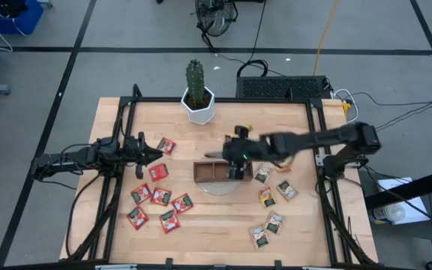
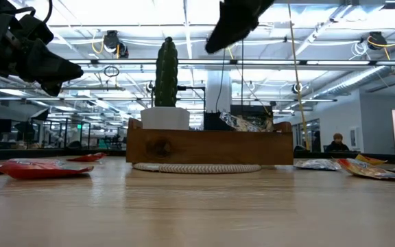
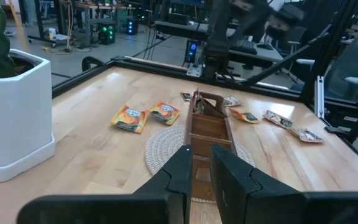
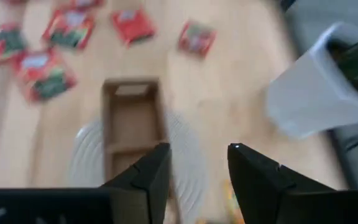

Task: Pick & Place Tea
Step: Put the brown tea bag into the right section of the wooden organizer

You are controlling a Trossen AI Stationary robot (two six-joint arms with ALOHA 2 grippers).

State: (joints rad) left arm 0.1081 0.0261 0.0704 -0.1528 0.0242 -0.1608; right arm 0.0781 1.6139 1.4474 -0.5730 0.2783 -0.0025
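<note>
Seven red tea sachets counted on desk left of wooden tray; six orange-yellow sachets right of it. Right hand held above tray, fingers spread, nothing pinched. Left hand parked at desk's left, fingers nearly pressed together, empty.

Both arms are matte black, built of slim tubular links joined by bulkier rounded joints, with thin black cables running along them. The left hand ends in two flat, angular, tapering black fingers. The right hand has similar dark fingers; pale lettering, seemingly, marks its body.
</note>
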